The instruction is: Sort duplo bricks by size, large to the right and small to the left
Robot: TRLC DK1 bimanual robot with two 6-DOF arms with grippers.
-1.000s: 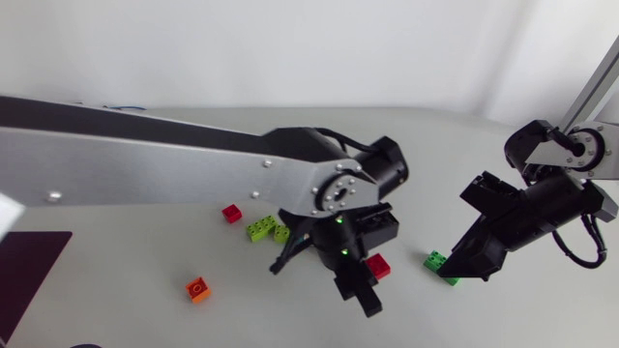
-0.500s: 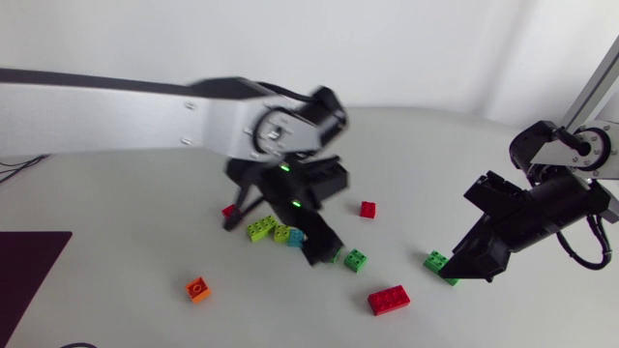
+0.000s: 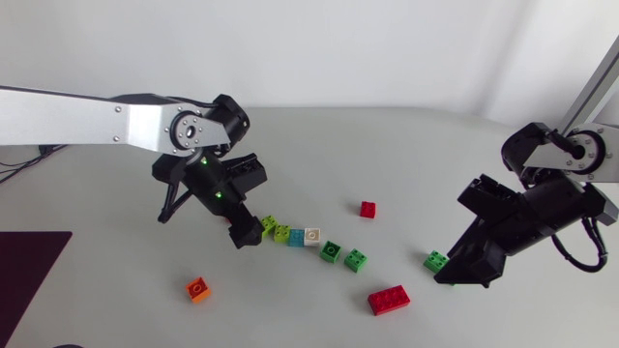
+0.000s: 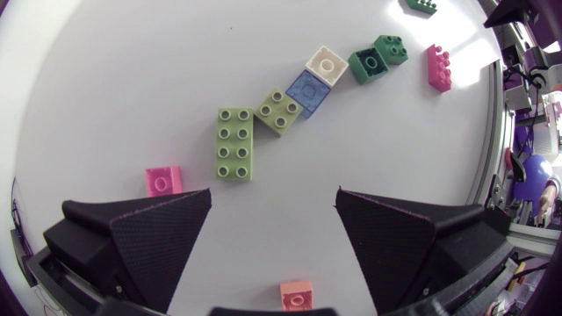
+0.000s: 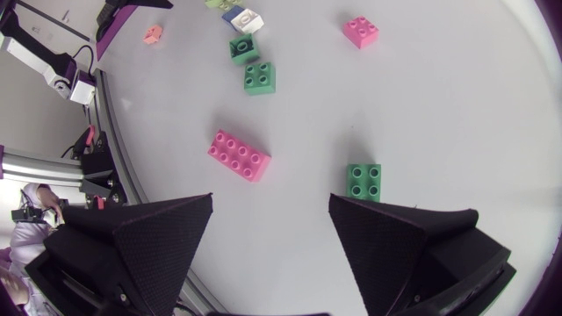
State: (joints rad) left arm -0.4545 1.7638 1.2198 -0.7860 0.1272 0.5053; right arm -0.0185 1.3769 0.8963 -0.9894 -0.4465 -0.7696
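Sorting looks barely begun | left gripper (image 4: 274, 197) wide apart, empty, long lime brick (image 4: 235, 143) and a mixed row just ahead | right gripper (image 5: 270, 200) wide apart, empty, green brick (image 5: 363, 181) just ahead | most bricks lie unsorted between the two.

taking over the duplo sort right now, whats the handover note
Left gripper: jaws open, empty, over the table beside the lime long brick.
Right gripper: jaws open, empty, with a green brick just ahead of it.
Bricks: a loose row mid-table runs from the lime long brick through the lime square brick, blue brick, cream brick and dark green brick. The red long brick lies right of the middle, and the orange small brick is on the left.
Done: no clear piles yet.
Left: nearly all of it; large bricks go right, small ones left.
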